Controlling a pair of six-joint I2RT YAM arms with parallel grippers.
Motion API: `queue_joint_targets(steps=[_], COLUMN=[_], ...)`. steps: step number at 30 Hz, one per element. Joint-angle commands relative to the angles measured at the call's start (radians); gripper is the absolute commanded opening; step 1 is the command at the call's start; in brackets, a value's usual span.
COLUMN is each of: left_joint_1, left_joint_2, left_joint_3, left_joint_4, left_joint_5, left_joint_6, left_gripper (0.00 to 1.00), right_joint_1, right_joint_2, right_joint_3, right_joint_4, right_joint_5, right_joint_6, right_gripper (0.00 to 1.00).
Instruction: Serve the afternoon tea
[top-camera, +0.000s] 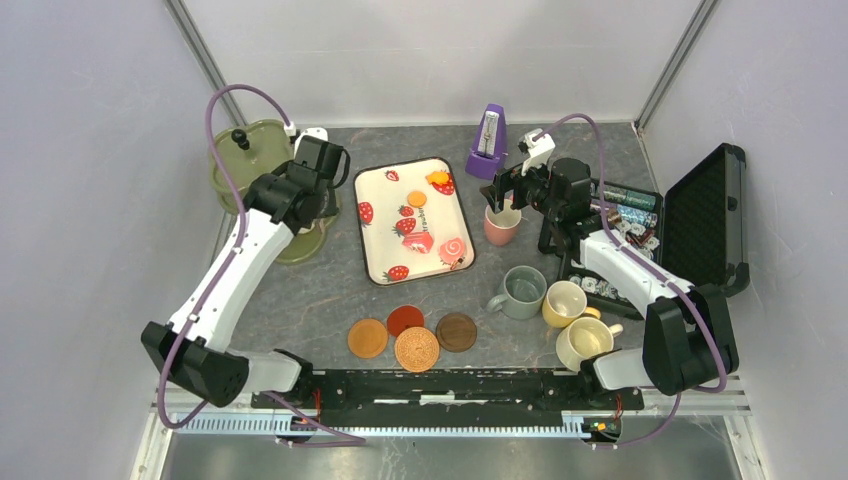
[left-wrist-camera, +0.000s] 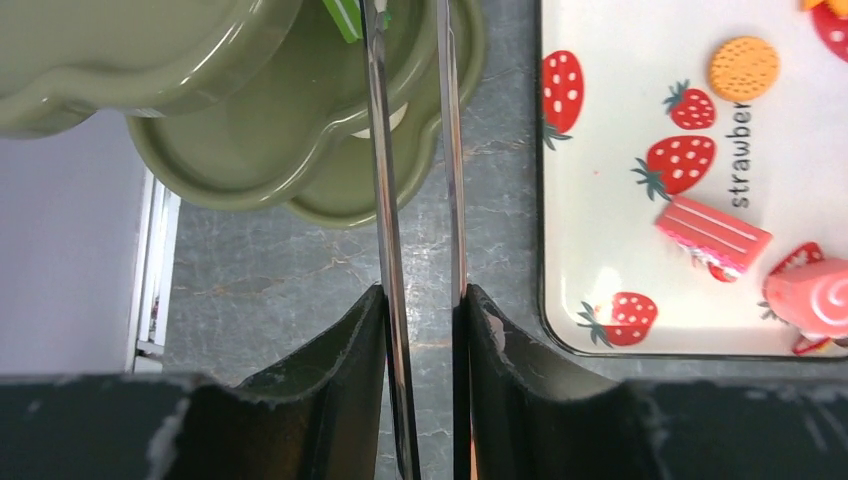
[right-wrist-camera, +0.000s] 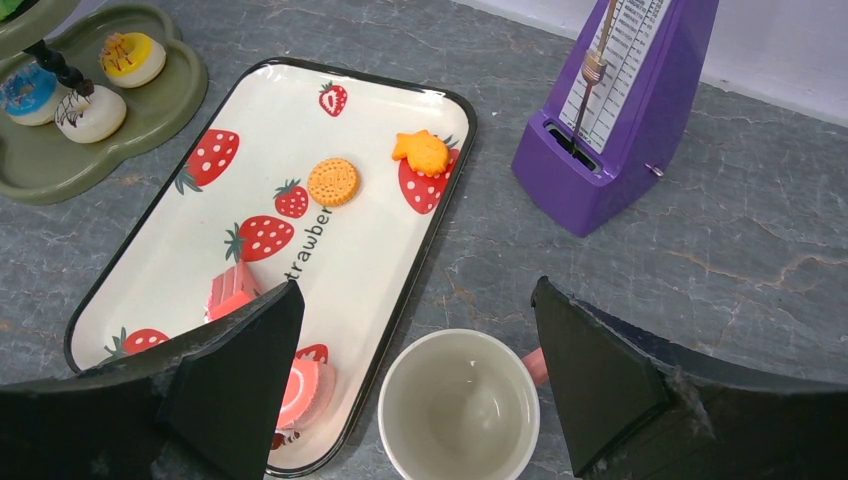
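Hovering above the pink mug (right-wrist-camera: 460, 410), the right pincer (right-wrist-camera: 417, 298) stands wide open and grips nothing; the mug stands below its fingers (right-wrist-camera: 240, 370), handle toward the finger away from the tray (right-wrist-camera: 380, 250), whose edge lies just beside the mug under the other finger. Recommended: lower, close across the mug wall clear of the handle and lift upright, keeping off that tray edge. Judged destination: the coasters (top-camera: 417, 349), well behind the pincer toward the arm bases. Farthest, the left pincer (left-wrist-camera: 424, 290) is closed on thin metal tongs (left-wrist-camera: 385, 200), tips over the green stand (left-wrist-camera: 250, 160).
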Motion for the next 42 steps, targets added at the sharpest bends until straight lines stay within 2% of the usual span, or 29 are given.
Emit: queue_joint_targets(steps=[1, 13, 19, 27, 33, 35, 38, 40, 42], left_joint_1=[-0.003, 0.003, 0.003, 0.002, 0.003, 0.0, -0.004, -0.025, -0.07], left_joint_2=[0.021, 0.057, -0.001, -0.07, -0.076, -0.09, -0.107, -0.112, -0.109], left_joint_3=[-0.012, -0.029, -0.015, 0.04, 0.07, 0.057, 0.022, -0.012, -0.039], left_joint_4=[0.074, 0.045, -0.005, -0.028, -0.063, -0.042, 0.021, 0.06, 0.075], left_joint_5=[-0.13, -0.216, -0.201, 0.022, 0.021, 0.093, 0.295, 0.422, 0.483], left_joint_6=[0.03, 0.035, 0.027, -0.008, -0.014, -0.008, 0.041, 0.08, 0.11], left_gripper=[0.37, 0.35, 0.35, 0.36, 0.36, 0.36, 0.37, 0.38, 0.38], right_joint_1=[-0.005, -0.005, -0.004, -0.005, -0.004, -0.004, -0.005, -0.005, -0.006], right_joint_2=[-0.015, -0.007, -0.009, -0.009, -0.009, -0.008, -0.006, -0.005, -0.004], right_joint_3=[0.04, 0.043, 0.043, 0.043, 0.042, 0.042, 0.043, 0.043, 0.043], right_joint_4=[0.017, 0.021, 0.022, 0.025, 0.027, 0.027, 0.027, 0.027, 0.025], right_joint_5=[-0.003, -0.01, -0.014, -0.018, -0.021, -0.021, -0.021, -0.022, -0.02], right_joint_6=[-0.001, 0.002, 0.004, 0.01, 0.009, 0.011, 0.012, 0.012, 0.01], right_gripper=[0.93, 0.92, 0.93, 0.93, 0.93, 0.93, 0.93, 0.92, 0.92])
